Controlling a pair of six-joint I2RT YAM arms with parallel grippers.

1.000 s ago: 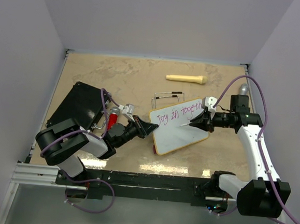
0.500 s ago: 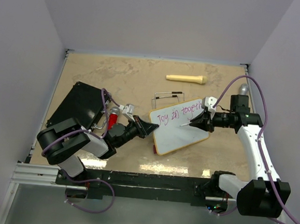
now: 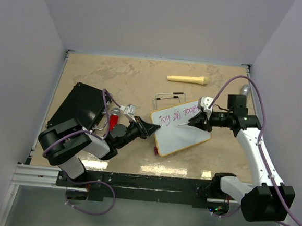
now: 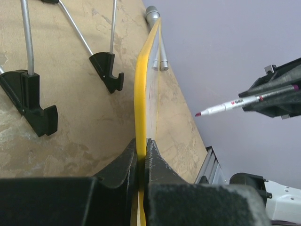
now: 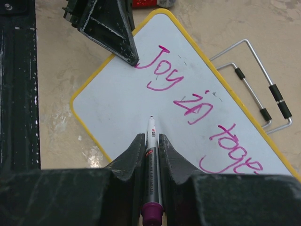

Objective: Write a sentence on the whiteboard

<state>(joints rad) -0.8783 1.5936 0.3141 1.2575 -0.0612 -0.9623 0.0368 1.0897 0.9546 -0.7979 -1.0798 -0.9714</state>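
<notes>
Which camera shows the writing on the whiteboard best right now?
The right wrist view: the sentence runs large across the whiteboard, legible as "Joy in toge". The top view shows it small and slanted. The left wrist view sees only the board's yellow edge, no writing.

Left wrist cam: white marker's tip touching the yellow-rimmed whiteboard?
No, a clear gap separates the white marker tip from the yellow-rimmed whiteboard.

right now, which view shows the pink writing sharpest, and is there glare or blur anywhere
right wrist: the pink-magenta handwritten words are sharp and large on the small white yellow-rimmed whiteboard, no glare on it; top external: the words are tiny, and a bright reflection lies on the beige table near the front edge; left wrist: the board shows edge-on, so no writing is readable
</notes>
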